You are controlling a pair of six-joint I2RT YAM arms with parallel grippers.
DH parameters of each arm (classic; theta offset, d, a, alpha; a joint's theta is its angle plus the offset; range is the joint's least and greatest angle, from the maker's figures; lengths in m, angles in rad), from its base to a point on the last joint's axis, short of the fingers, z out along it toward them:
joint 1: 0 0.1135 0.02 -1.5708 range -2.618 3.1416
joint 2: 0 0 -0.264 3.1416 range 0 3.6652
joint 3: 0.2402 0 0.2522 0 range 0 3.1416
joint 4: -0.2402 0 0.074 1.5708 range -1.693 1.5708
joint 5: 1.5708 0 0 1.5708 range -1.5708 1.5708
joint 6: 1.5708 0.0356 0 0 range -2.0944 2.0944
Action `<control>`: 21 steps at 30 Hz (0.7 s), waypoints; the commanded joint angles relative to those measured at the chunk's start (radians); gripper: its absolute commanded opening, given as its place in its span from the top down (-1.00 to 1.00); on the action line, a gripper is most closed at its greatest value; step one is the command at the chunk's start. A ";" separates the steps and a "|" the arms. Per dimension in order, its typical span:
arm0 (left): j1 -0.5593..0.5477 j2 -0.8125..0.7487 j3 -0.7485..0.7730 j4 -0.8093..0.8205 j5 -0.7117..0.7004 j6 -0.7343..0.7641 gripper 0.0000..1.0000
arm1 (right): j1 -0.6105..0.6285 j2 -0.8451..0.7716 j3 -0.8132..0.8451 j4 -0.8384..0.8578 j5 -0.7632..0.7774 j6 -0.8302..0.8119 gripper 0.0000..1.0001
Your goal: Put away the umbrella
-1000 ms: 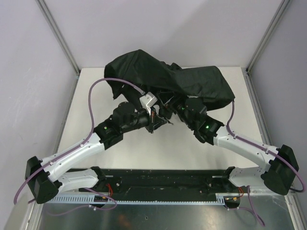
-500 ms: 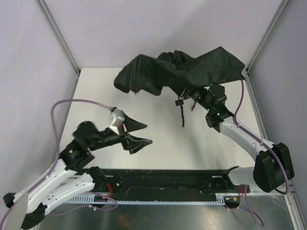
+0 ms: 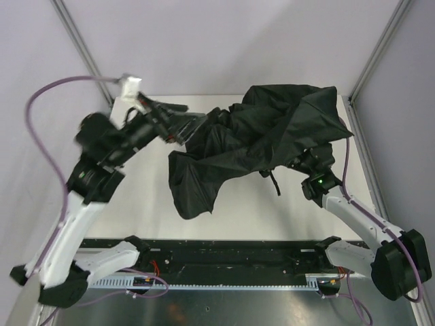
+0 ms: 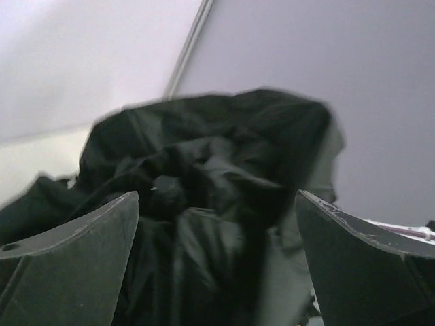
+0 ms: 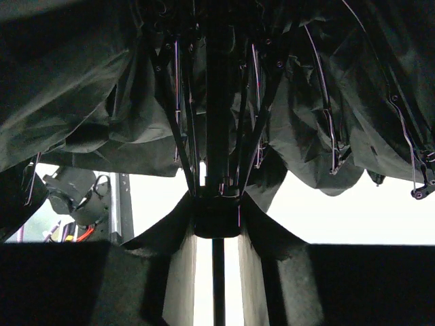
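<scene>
My left arm has swung up from low over the front of the worktop (image 3: 136,183) to high at the rear left. My left gripper (image 3: 195,113) has let go and its jaws are now spread wide with nothing in them. The umbrella (image 3: 272,129) has sagged lower and towards the front than it was half a second ago.

From above, the purple cable (image 3: 41,115) loops over my left arm, and the left gripper's tips sit right at the canopy's left edge; I cannot tell whether they touch it. A long fold of fabric hangs down over the middle of the worktop, with bare surface showing to its left and below it. The wrist strap (image 3: 275,182) dangles under the canopy. The canopy's right side reaches close to the corner post (image 3: 360,81).

The left wrist view, blurred, shows only bunched black fabric between my two parted fingers.

The top view hides my right gripper (image 5: 216,210) under the cloth. Its own camera shows it from beneath: the jaws are closed on the umbrella's handle, with the thin wrist strap hanging below it. The ribs (image 5: 180,136) fan upward into the slack canopy, and pale worktop shows beyond on both sides.
</scene>
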 commanded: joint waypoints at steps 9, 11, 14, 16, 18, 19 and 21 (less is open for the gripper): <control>-0.098 0.089 -0.233 0.169 0.039 -0.037 -0.99 | 0.071 -0.011 0.002 0.176 -0.002 0.023 1.00; -0.103 0.109 -0.241 0.196 0.036 -0.061 -0.99 | 0.089 -0.005 0.002 0.187 -0.004 0.024 1.00; -0.105 0.156 -0.226 0.238 0.092 -0.082 -0.99 | 0.111 0.001 0.002 0.191 -0.014 0.027 1.00; -0.105 0.185 -0.224 0.292 0.137 -0.102 -0.99 | 0.121 0.004 0.002 0.197 -0.030 0.039 1.00; -0.103 0.202 -0.231 0.345 0.163 -0.122 -0.98 | 0.136 0.005 0.002 0.200 -0.050 0.047 1.00; -0.101 0.208 -0.234 0.366 0.171 -0.128 -0.87 | 0.143 0.003 0.002 0.197 -0.061 0.051 1.00; -0.088 0.213 -0.236 0.386 0.173 -0.137 -0.44 | 0.148 0.001 0.002 0.182 -0.080 0.059 1.00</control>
